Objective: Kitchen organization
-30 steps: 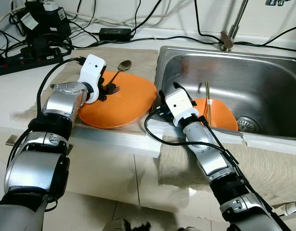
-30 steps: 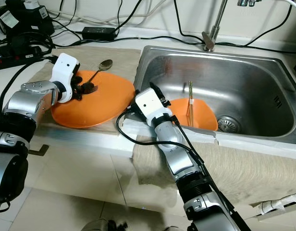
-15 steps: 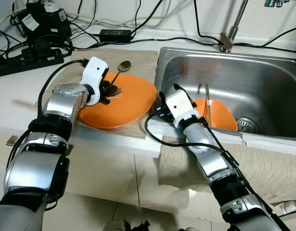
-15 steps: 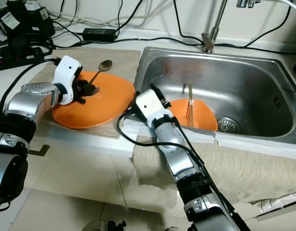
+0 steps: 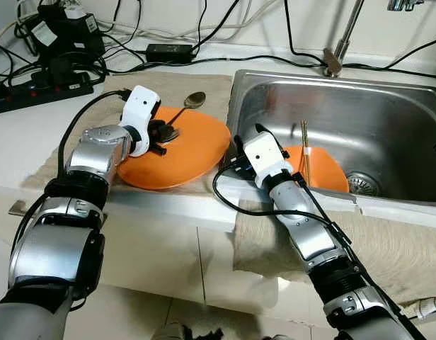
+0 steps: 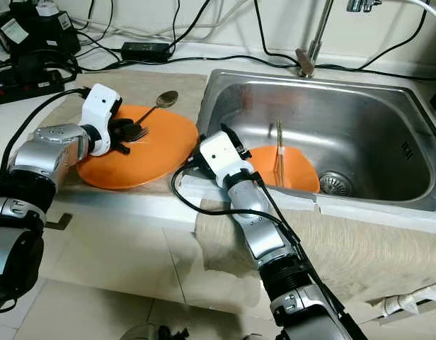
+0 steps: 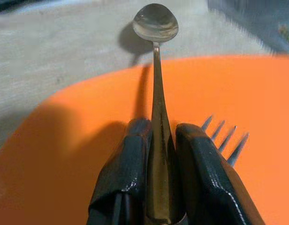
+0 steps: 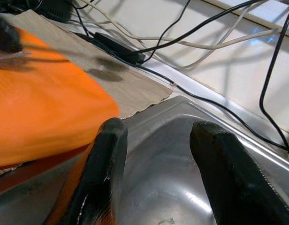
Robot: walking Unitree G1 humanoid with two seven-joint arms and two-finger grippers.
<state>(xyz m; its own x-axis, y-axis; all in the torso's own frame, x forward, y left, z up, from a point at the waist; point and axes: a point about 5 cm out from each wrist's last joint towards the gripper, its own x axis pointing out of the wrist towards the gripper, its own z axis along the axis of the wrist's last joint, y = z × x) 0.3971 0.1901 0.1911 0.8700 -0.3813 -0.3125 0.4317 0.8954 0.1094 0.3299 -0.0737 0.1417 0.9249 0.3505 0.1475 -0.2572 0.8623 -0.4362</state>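
Note:
My left gripper [image 5: 160, 133] is shut on the handle of a metal spoon [image 7: 155, 33], held low over an orange plate [image 5: 193, 152] on the cloth-covered counter. The spoon's bowl sticks out past the plate's far rim. A fork [image 7: 225, 144] lies on the plate right beside the fingers [image 7: 201, 173]. My right gripper [image 8: 156, 154] stands open at the near left corner of the steel sink [image 5: 395, 106], with nothing between its fingers. In the sink rests a second orange plate [image 5: 328, 173] with chopsticks [image 5: 305, 145] across it.
A faucet [image 5: 342, 46] rises behind the sink. A power strip [image 5: 41, 88], an adapter [image 5: 172, 51] and several cables crowd the back of the counter. A beige towel [image 5: 388, 251] hangs over the counter's front edge near my right arm.
My left gripper has shifted slightly right over the plate with the spoon, so the spoon's bowl now sits further right. The right arm has hardly moved.

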